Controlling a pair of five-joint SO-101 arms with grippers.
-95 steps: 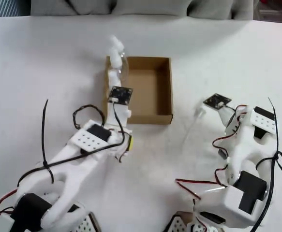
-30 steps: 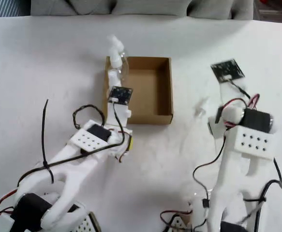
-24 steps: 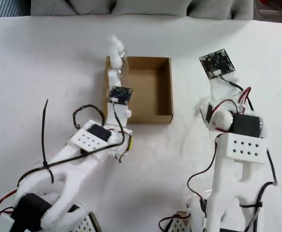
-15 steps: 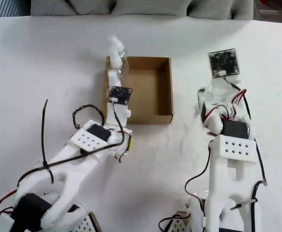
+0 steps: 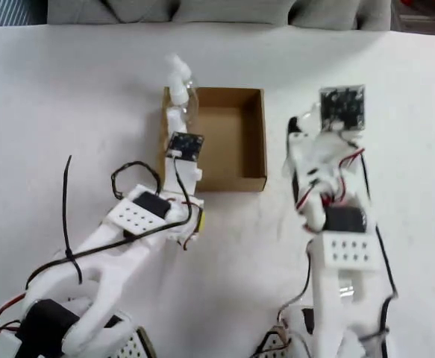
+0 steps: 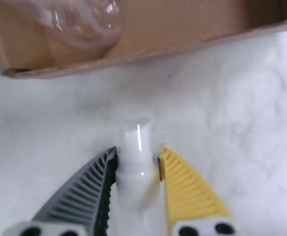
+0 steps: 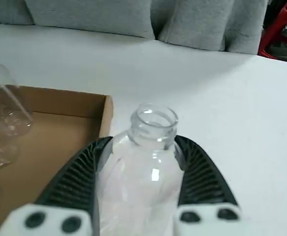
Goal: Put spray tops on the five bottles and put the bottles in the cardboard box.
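Right claw (image 7: 144,143): closed tight around a clear bottle (image 7: 142,172), upright, open neck, no top.
Left claw (image 6: 137,151): squeezing a white spray top (image 6: 135,172).
Cardboard box (image 6: 148,37): just past the left claw's tips, already holding several bottles.

White table (image 5: 68,89) backed by grey cushions (image 7: 89,14) (something red (image 7: 281,29) beside them).
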